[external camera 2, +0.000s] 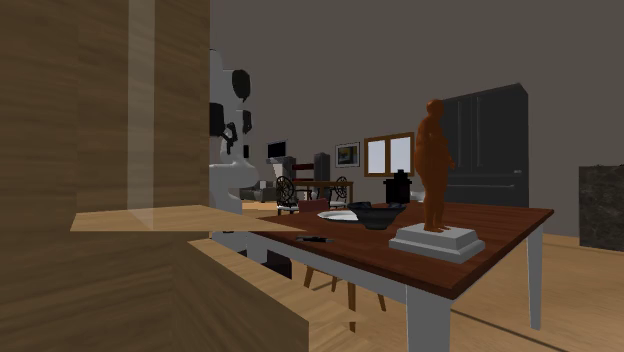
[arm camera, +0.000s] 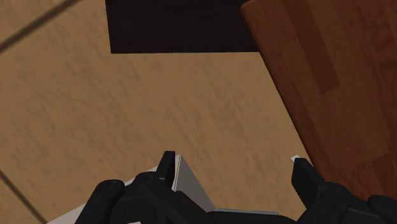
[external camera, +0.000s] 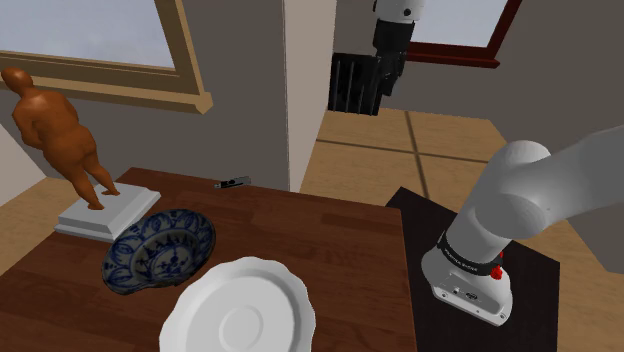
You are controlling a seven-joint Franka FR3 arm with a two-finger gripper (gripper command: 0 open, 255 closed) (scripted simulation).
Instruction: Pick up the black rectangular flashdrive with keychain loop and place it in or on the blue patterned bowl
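The gripper (arm camera: 234, 168) hangs over the wood floor (arm camera: 127, 114), its black fingers (arm camera: 167, 167) apart and holding nothing. In the shoulder view the flashdrive (external camera: 231, 183) lies at the brown table's (external camera: 330, 250) far edge, at eight o'clock from the gripper. It is between one and two o'clock from the blue patterned bowl (external camera: 160, 250).

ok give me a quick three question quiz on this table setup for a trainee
1. True or false: the flash drive lies in the bowl.
2. The gripper is: A) shut on the flash drive B) open and holding nothing C) resting in the bowl.
3. In the shoulder view, what sits between the statue and the plate?
Key: 1 false, it lies on the table; 2 B; 3 the bowl.
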